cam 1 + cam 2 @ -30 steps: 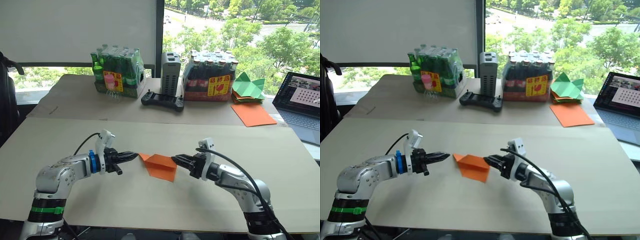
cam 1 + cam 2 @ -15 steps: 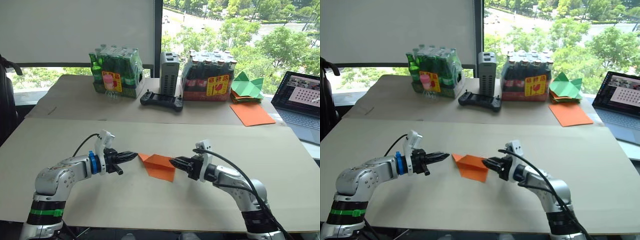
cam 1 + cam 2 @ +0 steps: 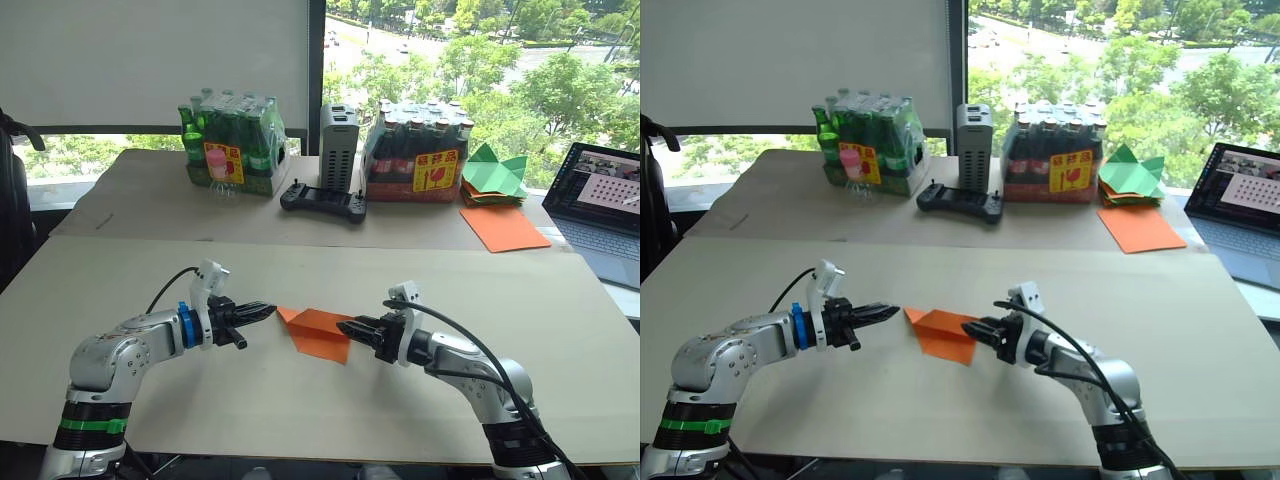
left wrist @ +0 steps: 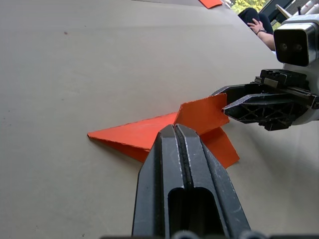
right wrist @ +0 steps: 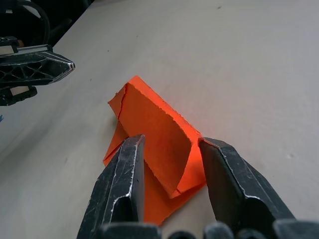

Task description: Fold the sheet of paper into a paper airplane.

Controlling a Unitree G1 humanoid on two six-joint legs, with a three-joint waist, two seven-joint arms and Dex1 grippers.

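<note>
Right wrist view: right gripper [image 5: 169, 149] is standing open, its two fingers straddling the raised flap at the near end of the sheet of paper [image 5: 149, 129]; nothing is clamped yet.

- Sheet of paper: bright orange, folded to a layered pointed wedge, lying on the tabletop [image 3: 400, 280] directly ahead of the right gripper [image 3: 347, 328], one flap lifting off the lower layers between the fingers. Torn-looking edge along the flap's far side.
- Left gripper [image 3: 268, 309]: fingers pressed together, empty, tip hovering just beside the pointed far end of the wedge, facing the right gripper across the paper. No contact with the paper is visible.
- Beyond the paper, well past both grippers: game controller [image 3: 323, 201], grey box [image 3: 339, 146], green bottle pack [image 3: 232, 150], dark bottle pack [image 3: 418, 152], green paper shapes [image 3: 497, 172], larger orange sheet [image 3: 505, 227], laptop [image 3: 605, 200].

Step in hand, by judgement: taking hold of the lifted flap to fold it over.

Handling notes:
- Right gripper should be closing on the flap alone, not on the lower layers.
- Left gripper would do well pinning the point end flat, so the wedge is not sliding as the flap turns.
- Thin paper: a slow pull along the existing crease is keeping the fold straight; a hard tug risks lengthening the tear.
</note>
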